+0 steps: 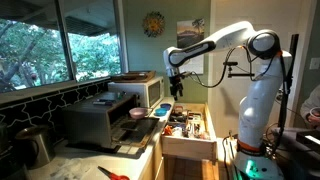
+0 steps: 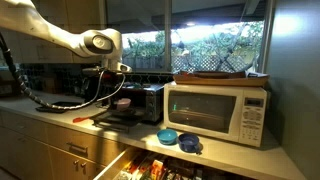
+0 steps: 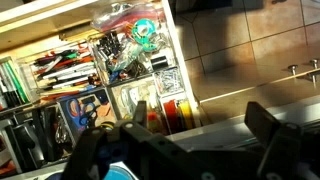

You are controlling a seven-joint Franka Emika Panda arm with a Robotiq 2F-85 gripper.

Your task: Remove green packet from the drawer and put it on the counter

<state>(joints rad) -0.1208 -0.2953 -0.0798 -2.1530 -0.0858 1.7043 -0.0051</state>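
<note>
Dark-tiled kitchen: the pale table (image 2: 228,152), crowded by microwave (image 2: 220,110) and toaster oven (image 2: 130,100), has a bare strip along its front edge. Below, the drawer (image 1: 190,148) stands pulled out, open air above. The claw (image 1: 177,90) hovers over it, spread and empty. A green item (image 3: 146,32) sits among the clutter; packet or not, too blurred to say.

Arm (image 1: 215,40) stretched out, elbow high; end effector (image 1: 177,92) pointing down, jaws spread.
</note>
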